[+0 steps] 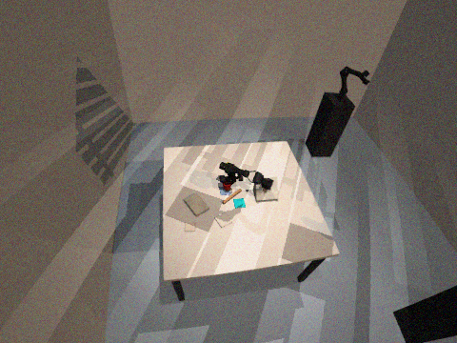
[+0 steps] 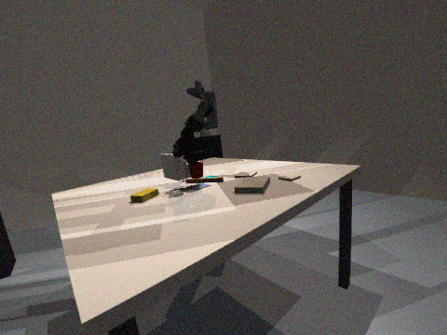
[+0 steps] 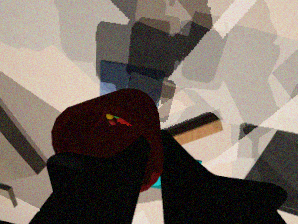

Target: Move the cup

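Note:
The red cup (image 1: 227, 187) (image 2: 196, 170) (image 3: 82, 132) is off the table, above and near the blue pad (image 1: 225, 192) (image 2: 199, 186) (image 3: 107, 89). It looks about upright in the exterior view. A few coloured marbles (image 3: 118, 120) show inside it in the wrist view; how many there are is hidden. My gripper (image 2: 195, 161) (image 3: 156, 133) is shut on the cup, with the dark fingers at its near side. The cyan pad (image 1: 239, 203) (image 2: 212, 177) (image 3: 157, 182) lies beyond the wooden bar, and nothing stands on it.
The wooden bar (image 1: 232, 196) (image 2: 205, 180) (image 3: 199, 131) lies between the two pads. A flat tan block (image 1: 196, 204) (image 2: 251, 185) lies to one side. A yellow block (image 2: 144, 195) and an upright grey panel (image 2: 174, 167) show in the exterior view. A thin square outline (image 2: 290, 178) lies farther off.

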Robot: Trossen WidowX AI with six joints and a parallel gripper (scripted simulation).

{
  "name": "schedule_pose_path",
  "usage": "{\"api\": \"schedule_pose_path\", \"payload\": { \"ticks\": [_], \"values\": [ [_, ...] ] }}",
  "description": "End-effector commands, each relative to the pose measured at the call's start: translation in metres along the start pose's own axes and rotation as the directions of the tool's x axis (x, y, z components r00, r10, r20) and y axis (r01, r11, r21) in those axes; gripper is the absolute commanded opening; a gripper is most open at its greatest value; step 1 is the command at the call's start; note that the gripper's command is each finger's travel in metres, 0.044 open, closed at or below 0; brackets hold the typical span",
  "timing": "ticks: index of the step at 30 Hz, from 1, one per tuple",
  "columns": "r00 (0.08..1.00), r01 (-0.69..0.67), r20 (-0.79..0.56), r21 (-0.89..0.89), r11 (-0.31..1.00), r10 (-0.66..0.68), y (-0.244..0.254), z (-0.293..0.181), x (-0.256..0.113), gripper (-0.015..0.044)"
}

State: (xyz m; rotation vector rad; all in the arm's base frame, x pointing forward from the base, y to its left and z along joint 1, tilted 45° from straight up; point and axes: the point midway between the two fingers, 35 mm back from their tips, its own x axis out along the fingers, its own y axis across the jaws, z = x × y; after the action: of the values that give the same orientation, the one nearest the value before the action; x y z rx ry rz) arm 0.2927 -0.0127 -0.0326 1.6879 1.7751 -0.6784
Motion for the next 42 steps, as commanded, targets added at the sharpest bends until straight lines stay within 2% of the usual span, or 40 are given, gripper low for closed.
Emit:
{"api": "schedule_pose_path", "payload": {
  "ticks": [1,42],
  "values": [
    [1.0,0.001,-0.002,0.005,1.0,-0.001,-0.005,-0.006,0.0,0.0],
    [1.0,0.002,-0.002,0.002,1.0,-0.002,-0.041,-0.069,-0.004,0.0]
  ]
}}
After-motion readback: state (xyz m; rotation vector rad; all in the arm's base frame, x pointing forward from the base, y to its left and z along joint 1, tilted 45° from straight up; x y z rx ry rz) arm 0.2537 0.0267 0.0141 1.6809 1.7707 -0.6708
